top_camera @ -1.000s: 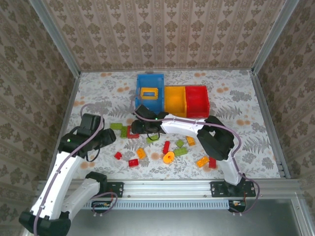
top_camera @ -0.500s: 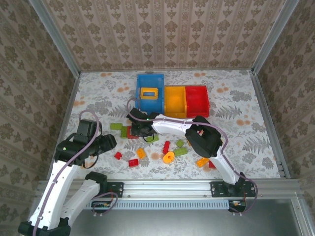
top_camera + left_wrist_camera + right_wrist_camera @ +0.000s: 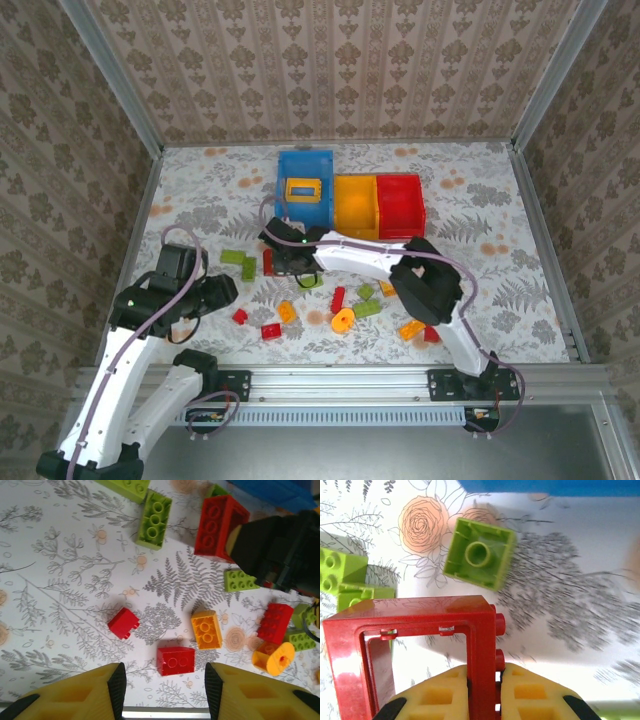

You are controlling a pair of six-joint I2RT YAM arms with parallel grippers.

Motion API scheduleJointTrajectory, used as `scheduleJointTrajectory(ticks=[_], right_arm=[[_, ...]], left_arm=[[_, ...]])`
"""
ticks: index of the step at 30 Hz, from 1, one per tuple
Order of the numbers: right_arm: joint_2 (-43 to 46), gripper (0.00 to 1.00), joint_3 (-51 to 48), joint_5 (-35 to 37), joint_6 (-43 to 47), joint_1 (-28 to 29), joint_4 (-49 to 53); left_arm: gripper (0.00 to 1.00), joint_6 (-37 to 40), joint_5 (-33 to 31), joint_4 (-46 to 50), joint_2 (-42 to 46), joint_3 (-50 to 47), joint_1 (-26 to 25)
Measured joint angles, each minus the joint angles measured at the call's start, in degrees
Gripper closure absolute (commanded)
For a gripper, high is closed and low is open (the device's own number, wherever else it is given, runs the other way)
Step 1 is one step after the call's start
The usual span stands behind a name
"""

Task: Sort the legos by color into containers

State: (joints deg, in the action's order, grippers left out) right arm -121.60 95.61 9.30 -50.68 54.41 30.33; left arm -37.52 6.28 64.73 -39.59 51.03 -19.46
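My right gripper (image 3: pixel 485 690) is shut on one side of a red hollow frame lego (image 3: pixel 410 612), just in front of the blue container (image 3: pixel 304 157). From above, that gripper (image 3: pixel 283 258) sits left of centre with the red frame (image 3: pixel 268 263) at its tip. My left gripper (image 3: pixel 165 690) stands open above the cloth, and a red two-stud lego (image 3: pixel 175 660) lies just beyond its fingertips. Red, orange and green legos are scattered across the middle of the table. The orange-yellow container (image 3: pixel 355 181) and the red container (image 3: pixel 400 181) stand right of the blue one.
A yellow frame piece (image 3: pixel 303 189) lies inside the blue container. A green square brick (image 3: pixel 479 554) lies upside down close ahead of the right gripper. An orange ring piece (image 3: pixel 343 319) and other bricks lie near the front. Metal rails edge the table.
My right gripper moved a little down and its jaws shut on the red frame. My left arm drew back toward the near left, its jaws still open.
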Motion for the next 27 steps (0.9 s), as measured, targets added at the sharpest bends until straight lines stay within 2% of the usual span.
scheduleJointTrajectory(ticks=[5, 8, 11, 17, 24, 27], right_arm=[[13.6, 0.89, -7.4, 3.8, 2.6, -2.4, 2.3], [20.5, 0.89, -11.8, 5.6, 4.8, -7.7, 2.9], [22.5, 0.89, -13.4, 7.1, 7.4, -13.8, 3.7], [18.0, 0.89, -11.4, 8.3, 13.3, -21.9, 5.3], [4.3, 0.87, 1.4, 8.2, 19.3, -24.9, 7.8], [-0.5, 0.82, 6.9, 8.1, 20.7, -25.6, 9.0]], left_arm=[[0.54, 0.0, 2.6, -5.5, -3.8, 0.1, -1.9], [0.54, 0.0, 2.9, -9.6, -7.9, 1.2, -6.0], [0.54, 0.0, 2.7, -14.4, -12.1, 3.2, -10.4], [0.54, 0.0, 1.2, -21.6, -18.8, 6.4, -16.4], [0.55, 0.0, -0.5, -25.0, -23.5, 7.9, -18.5], [0.55, 0.0, -1.2, -25.2, -24.0, 8.2, -18.8]])
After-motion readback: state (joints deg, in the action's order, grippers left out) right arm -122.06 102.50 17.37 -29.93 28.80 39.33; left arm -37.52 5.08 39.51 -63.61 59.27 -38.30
